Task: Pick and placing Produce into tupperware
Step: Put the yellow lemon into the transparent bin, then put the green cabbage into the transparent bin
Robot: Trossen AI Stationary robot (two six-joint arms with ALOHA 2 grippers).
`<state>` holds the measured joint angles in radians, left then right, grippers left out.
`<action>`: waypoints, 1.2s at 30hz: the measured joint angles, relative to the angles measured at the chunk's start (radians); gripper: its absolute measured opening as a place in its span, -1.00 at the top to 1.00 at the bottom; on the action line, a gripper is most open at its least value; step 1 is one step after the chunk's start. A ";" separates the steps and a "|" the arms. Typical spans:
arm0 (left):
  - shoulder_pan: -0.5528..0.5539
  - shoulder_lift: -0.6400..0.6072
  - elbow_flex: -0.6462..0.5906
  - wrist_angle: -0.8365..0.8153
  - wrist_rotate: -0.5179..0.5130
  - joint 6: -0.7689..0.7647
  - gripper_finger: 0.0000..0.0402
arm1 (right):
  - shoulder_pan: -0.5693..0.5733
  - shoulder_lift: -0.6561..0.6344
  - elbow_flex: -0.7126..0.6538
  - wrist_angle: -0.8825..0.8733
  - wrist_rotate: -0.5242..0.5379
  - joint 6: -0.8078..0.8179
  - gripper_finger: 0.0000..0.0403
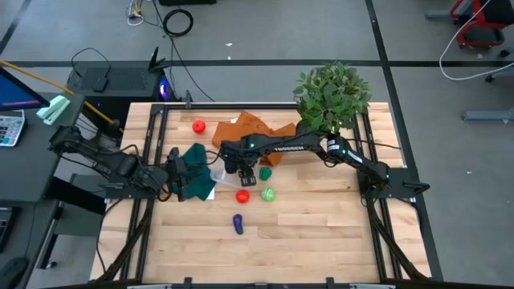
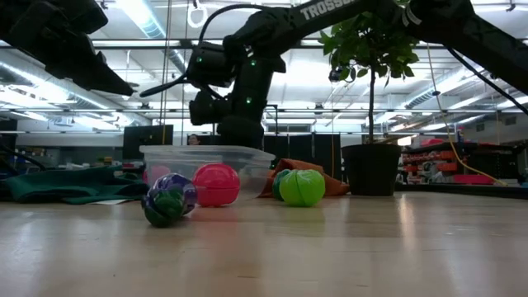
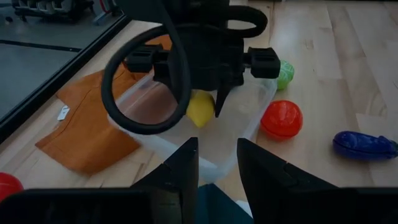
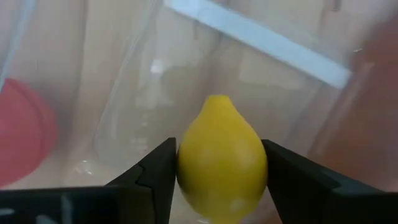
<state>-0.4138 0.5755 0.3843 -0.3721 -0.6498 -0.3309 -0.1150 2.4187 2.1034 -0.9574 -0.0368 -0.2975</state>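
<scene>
The right gripper (image 4: 217,180) pinches a yellow lemon (image 4: 222,158) between its 2 fingers, low inside the clear tupperware (image 3: 249,127) at mid-table. The left gripper (image 3: 216,163), fingers slightly apart, hovers above the teal cloth, short of the tupperware. Outside lie 2 red fruits (image 1: 242,196), 2 green ones (image 1: 267,193) and 1 purple piece (image 1: 238,224) on bare wood.
</scene>
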 joint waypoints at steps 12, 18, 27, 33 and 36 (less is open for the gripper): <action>0.000 0.000 0.000 -0.002 0.000 0.000 0.40 | 0.000 0.003 0.030 0.013 0.015 -0.038 -0.13; 0.000 0.000 0.000 -0.006 0.000 0.000 0.40 | 0.000 -0.035 0.034 0.003 0.048 -0.051 -0.17; 0.000 0.000 0.000 -0.006 0.000 -0.007 0.40 | 0.007 -0.111 0.040 -0.041 0.055 -0.048 -0.16; -0.025 0.000 0.000 0.017 0.000 0.001 0.43 | 0.038 -0.193 0.040 -0.127 0.060 -0.051 -0.16; -0.044 0.000 0.000 0.038 -0.001 0.001 0.45 | 0.058 -0.246 0.040 -0.157 0.060 -0.034 -0.16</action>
<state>-0.4574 0.5758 0.3843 -0.3337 -0.6506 -0.3298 -0.0572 2.1727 2.1437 -1.1146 0.0237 -0.3318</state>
